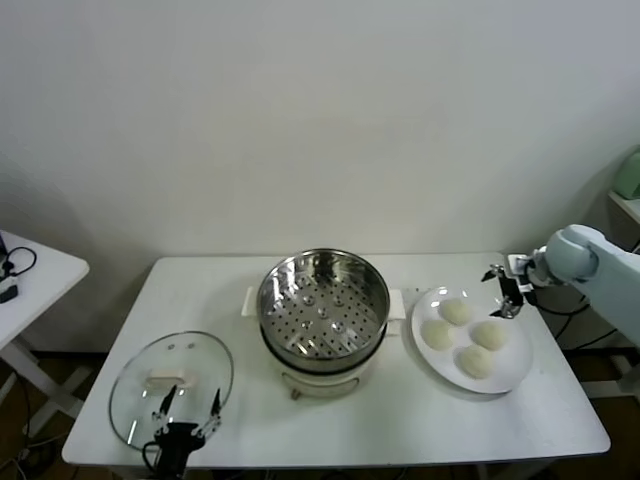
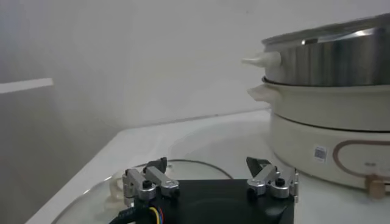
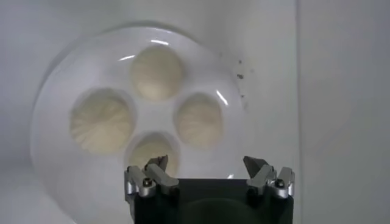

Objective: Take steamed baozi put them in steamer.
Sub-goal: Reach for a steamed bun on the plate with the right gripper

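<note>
Approaching the first pick is where I judge this to be: my right gripper (image 1: 506,290) hangs with its jaws spread wide and empty over the far edge of the flat white round plate (image 1: 515,372), just beyond the nearest bun, touching nothing. In the right wrist view that gripper (image 3: 209,169) looks straight down on the plate (image 3: 55,115) with one bun partly under its left-hand jaw. I count four small domed cream-white steamed baozi (image 1: 455,311), all on the plate at the right end of the white table (image 1: 420,420), none in the round shiny steel steamer with its perforated tray and white handles (image 1: 322,305), which stands mid-table just beside the plate. So nothing is delivered yet. Next I need to centre the jaws over one bun, descend, and close gently, since soft dough will likely dent. My left gripper (image 1: 186,418) waits parked at the near table edge over the single round glass lid (image 1: 140,385), jaws open and empty. One steamer, one plate, one lid.
</note>
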Controlling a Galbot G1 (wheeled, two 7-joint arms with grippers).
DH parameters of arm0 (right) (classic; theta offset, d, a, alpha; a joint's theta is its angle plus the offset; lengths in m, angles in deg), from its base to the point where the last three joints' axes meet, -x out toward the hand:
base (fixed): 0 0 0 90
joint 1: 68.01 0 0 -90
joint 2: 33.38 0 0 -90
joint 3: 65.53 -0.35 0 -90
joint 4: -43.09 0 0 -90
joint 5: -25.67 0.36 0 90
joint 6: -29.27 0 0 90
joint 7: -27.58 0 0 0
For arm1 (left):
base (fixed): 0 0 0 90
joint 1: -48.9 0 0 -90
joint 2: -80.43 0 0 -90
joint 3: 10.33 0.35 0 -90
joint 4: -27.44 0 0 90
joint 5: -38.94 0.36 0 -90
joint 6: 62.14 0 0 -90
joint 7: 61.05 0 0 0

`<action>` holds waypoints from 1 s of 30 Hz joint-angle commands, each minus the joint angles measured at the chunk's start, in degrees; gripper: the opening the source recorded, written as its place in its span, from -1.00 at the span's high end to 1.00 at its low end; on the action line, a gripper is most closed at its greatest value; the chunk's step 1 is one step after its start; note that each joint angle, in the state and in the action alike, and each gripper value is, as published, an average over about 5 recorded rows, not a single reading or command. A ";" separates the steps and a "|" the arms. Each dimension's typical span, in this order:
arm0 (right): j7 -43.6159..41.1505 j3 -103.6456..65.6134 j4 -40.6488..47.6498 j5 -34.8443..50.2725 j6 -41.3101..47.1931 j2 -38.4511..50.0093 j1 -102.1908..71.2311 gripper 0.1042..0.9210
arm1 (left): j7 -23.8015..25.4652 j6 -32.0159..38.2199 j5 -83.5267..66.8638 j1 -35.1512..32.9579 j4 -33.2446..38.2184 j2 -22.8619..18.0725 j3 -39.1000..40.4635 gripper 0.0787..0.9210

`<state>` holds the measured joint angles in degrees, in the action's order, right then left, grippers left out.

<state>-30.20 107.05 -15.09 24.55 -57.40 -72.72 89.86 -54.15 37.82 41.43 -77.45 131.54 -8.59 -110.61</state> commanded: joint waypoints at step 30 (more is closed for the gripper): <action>-3.64 2.52 22.96 -6.64 -6.07 -18.73 -0.48 -0.38 | -0.34 1.69 0.70 0.22 -2.70 0.41 -2.29 -0.77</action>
<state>-33.99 109.95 6.58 19.08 -62.82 -90.12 89.77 -54.48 39.41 42.06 -77.20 128.89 -8.14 -112.89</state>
